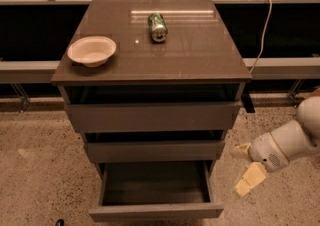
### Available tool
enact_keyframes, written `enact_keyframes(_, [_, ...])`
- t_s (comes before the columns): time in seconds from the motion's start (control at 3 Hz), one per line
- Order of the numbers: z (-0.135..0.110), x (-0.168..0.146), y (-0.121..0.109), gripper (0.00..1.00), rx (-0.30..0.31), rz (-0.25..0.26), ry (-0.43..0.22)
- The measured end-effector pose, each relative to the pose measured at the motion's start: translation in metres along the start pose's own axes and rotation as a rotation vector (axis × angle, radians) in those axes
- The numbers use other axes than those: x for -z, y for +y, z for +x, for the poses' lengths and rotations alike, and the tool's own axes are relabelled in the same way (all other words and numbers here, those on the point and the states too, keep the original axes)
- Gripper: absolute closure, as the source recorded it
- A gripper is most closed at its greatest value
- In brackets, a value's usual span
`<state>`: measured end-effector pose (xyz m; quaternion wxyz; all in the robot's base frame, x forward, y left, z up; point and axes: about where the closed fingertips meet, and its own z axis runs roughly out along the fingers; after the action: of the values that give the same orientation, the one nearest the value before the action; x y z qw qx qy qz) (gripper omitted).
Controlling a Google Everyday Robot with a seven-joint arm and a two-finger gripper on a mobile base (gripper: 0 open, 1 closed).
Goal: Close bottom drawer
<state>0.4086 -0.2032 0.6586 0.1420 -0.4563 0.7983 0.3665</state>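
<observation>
The bottom drawer (156,212) is the narrowest of three grey-brown drawers and stands pulled far out, its shallow dark box showing empty. My gripper (244,166) hangs low to the right of the cabinet, level with the gap between the middle drawer (154,151) and the bottom one. Its cream fingers (251,179) are spread apart and hold nothing. It is just off the drawer's right side and does not touch it. The top drawer (152,116) and the middle drawer are each slightly ajar.
On the cabinet top (200,55) stand a white bowl (92,50) at the left and a green can (157,26) lying at the back middle. A white cable (261,30) hangs at the right. Speckled floor (40,180) surrounds the cabinet.
</observation>
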Motion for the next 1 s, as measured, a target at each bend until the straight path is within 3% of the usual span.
enact_keyframes(0.33, [0.025,-0.023,-0.014,0.00,-0.010,0.025,-0.168])
enact_keyframes(0.67, [0.030,-0.024,-0.017,0.00,-0.009,0.033,-0.190])
enact_keyframes(1.0, [0.032,-0.039,-0.030,0.00,-0.025,0.009,-0.217])
